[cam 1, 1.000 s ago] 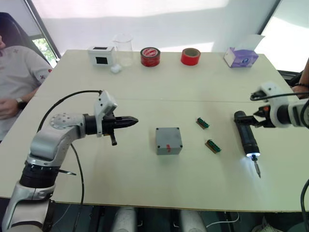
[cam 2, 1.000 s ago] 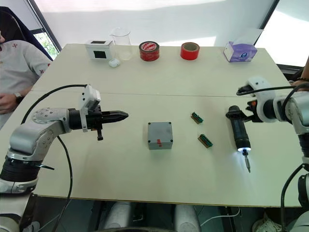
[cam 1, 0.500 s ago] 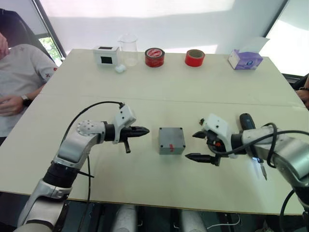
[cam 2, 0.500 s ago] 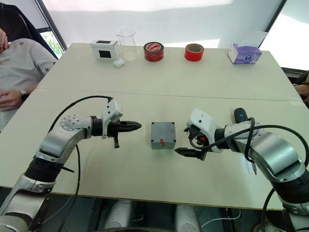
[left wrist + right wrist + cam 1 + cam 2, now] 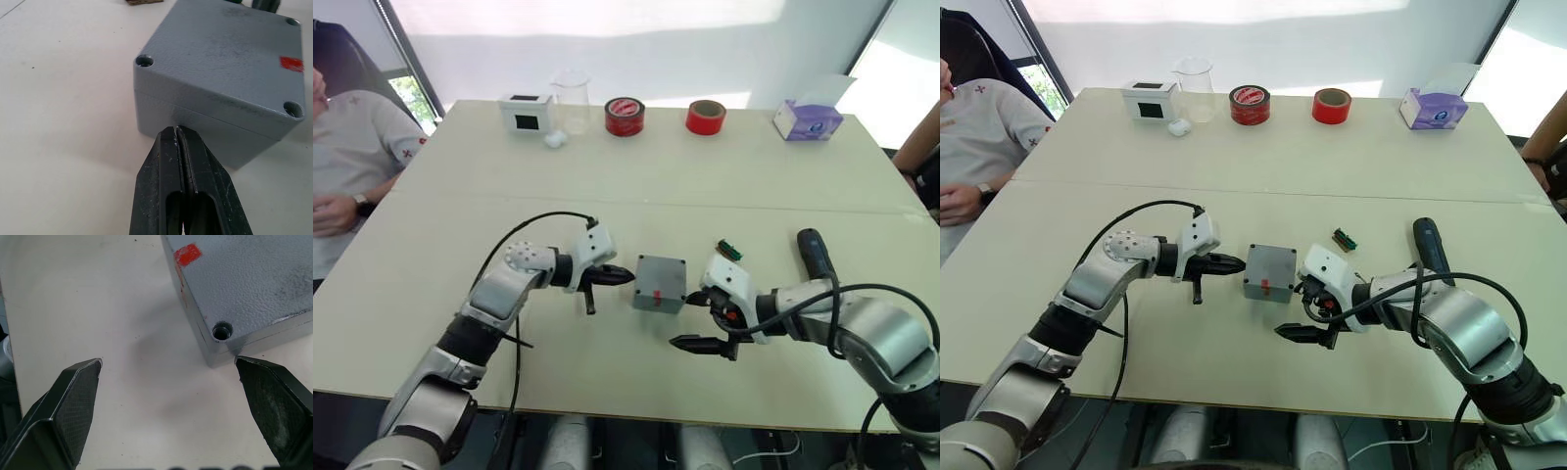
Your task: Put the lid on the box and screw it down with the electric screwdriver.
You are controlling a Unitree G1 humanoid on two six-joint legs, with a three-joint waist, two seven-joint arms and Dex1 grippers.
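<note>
Grey box [image 5: 659, 283] sits between my grippers: left gripper [image 5: 177, 132] pressed together at its side wall, right gripper [image 5: 168, 364] spread wide (one finger [image 5: 274, 399] touching a corner).

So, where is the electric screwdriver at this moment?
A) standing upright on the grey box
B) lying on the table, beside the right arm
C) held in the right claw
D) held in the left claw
B: the electric screwdriver lies flat on the table, while the right claw is open beside the grey box and the left claw is shut and holds nothing.
</note>
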